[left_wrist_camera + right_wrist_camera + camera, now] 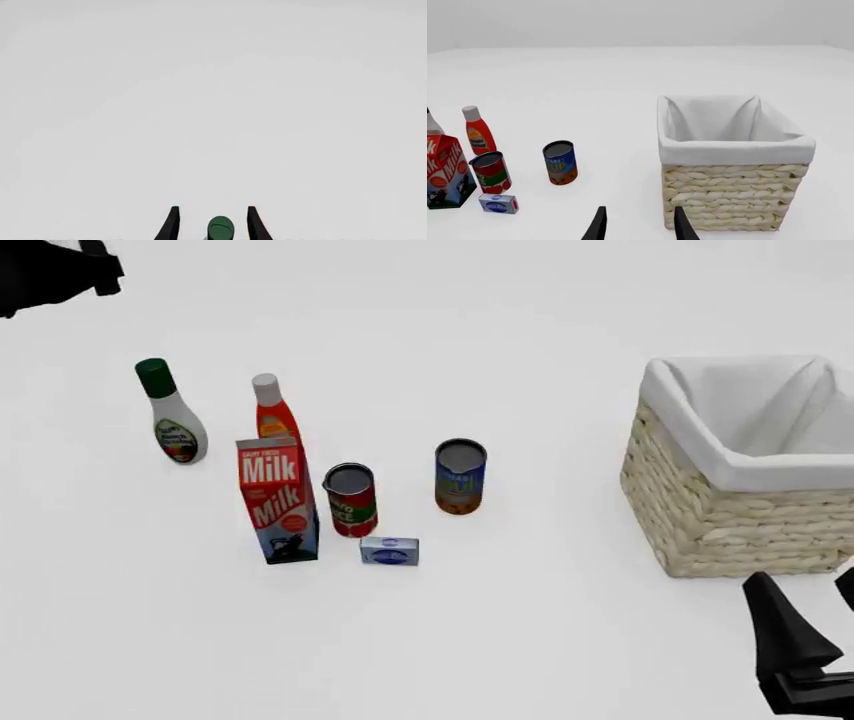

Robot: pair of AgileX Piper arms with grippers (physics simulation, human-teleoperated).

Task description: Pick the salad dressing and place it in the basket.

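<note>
Salad dressing (pixel 170 416) is seen upright at the group's far-left edge, just beside the orange-red bottle (pixel 274 410), with open table (pixel 534 330) left of it. The basket (pixel 707 510) stands well apart, right. Left end effector (pixel 212 220) fingers are spread (green cap between); right end effector (pixel 639 222) fingers are likewise apart.

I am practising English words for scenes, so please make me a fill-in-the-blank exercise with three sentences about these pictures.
1. The cap of the salad dressing is dark ____.
2. The cloth lining of the basket is ____.
3. The word printed on the red carton is ____.

Missing words: green; white; Milk
</note>
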